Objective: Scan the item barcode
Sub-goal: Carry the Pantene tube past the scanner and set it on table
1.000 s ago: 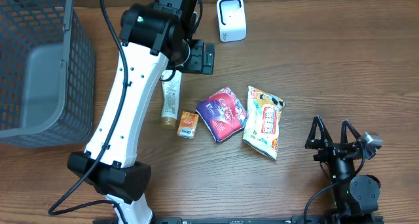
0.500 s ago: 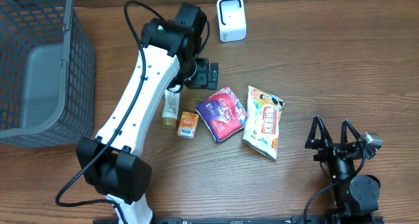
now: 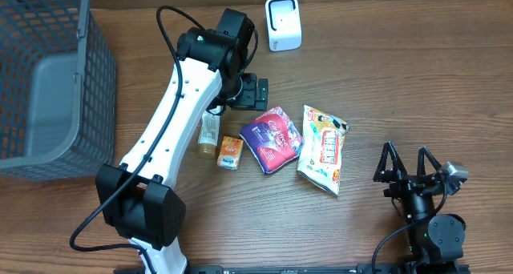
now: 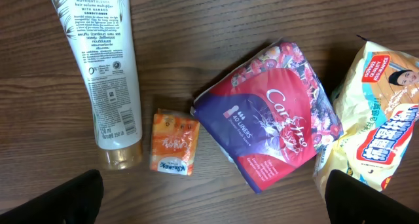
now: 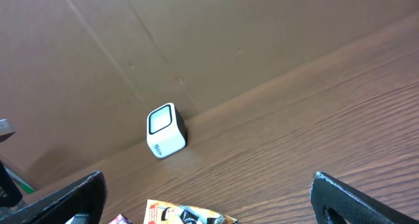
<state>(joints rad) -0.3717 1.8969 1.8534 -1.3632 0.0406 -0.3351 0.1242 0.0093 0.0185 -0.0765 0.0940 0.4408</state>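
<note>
The left hand (image 3: 255, 92) hovers wide open over the goods, holding nothing. The right hand (image 3: 405, 158) hovers open and empty at 4 o'clock above the desk (image 3: 401, 66).

In the left wrist view the purple pack (image 4: 272, 129) lies most nearly under the hand, so it is the likely pick. It lies flat, with the orange sachet (image 4: 174, 142) just beside it at 9 o'clock and the yellow bag (image 4: 380, 132) against it at 3 o'clock.

Come straight down and close across the pack's narrower width, keeping the fingers off its neighbours. No barcode shows on its upper face, so expect to turn it toward the scanner (image 3: 283, 22) at 12 o'clock.
</note>
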